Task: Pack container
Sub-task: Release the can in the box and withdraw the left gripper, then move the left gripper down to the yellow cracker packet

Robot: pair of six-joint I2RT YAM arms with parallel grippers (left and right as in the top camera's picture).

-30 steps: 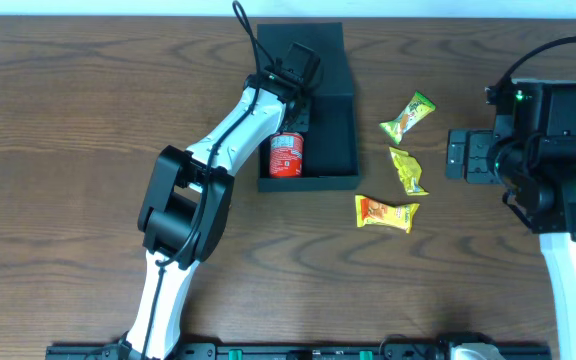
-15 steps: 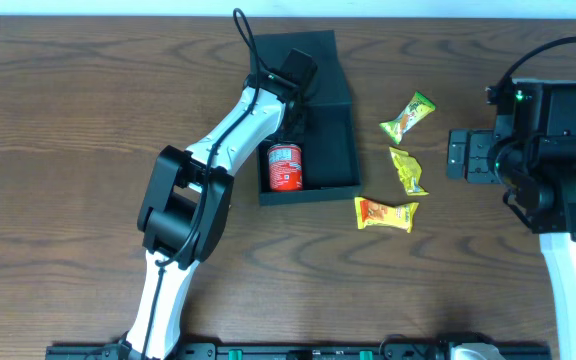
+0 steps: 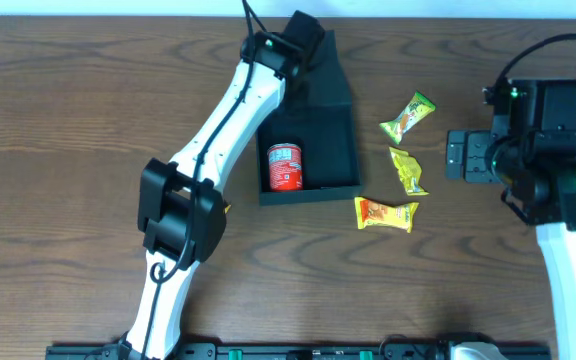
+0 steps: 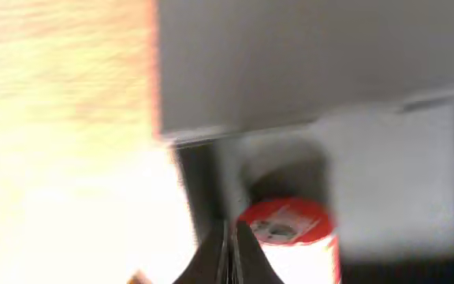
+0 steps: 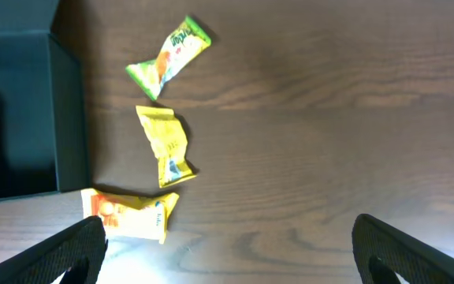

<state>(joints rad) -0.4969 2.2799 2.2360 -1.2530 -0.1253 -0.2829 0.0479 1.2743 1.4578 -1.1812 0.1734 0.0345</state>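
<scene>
Dark brown wood grain ran across the table (image 3: 68,120) under both arms. At the left, the left claw (image 3: 303,35) hung over the far end of the container (image 3: 333,140), above its flap lid (image 3: 323,80), which was opened back from the box. In the blurred left wrist view the left claw (image 4: 228,233) had its fingers (image 4: 211,264) pressed together with nothing visible between them; we could not tell whether they touched the lid. Just past those fingertips, inside the matte black walls, a small red cylindrical can (image 3: 285,166) sat close to the box's left wall.

Between the box and the right claw (image 3: 463,157), three crinkled packets lay apart on bare wood: a green packet (image 3: 408,117), a yellow packet (image 3: 406,170) and an orange packet (image 3: 386,213), the last just beside the container's near corner. All three lay ahead of the right claw (image 5: 227,248), whose dark fingers (image 5: 73,248) stood wide apart, gripping nothing and clear of the packets.
</scene>
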